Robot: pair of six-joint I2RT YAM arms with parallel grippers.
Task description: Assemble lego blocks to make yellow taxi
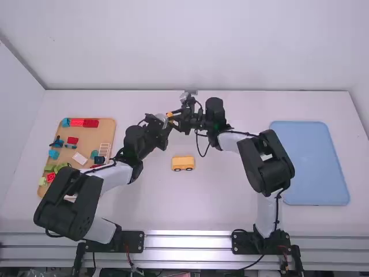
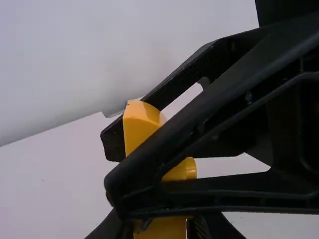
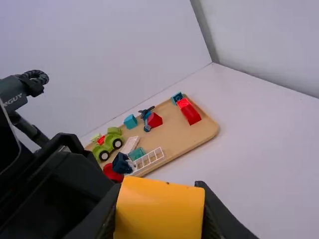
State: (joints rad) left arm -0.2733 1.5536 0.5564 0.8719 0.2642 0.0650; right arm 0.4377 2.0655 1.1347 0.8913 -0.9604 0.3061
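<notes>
High view: I've got the yellow plastic wheeled block on the white table; beyond it, my left hand and right hand meet, each pinching yellow plastic brickwork, whether one piece or two I can't tell.

The left arm hid part of the wooden tray. The right claw partly covered the yellow blocks, which the left wrist view's bottom edge cut off.

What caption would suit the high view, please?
Left claw and right claw meet at yellow lego, beyond a wheeled yellow piece on the table.
</notes>
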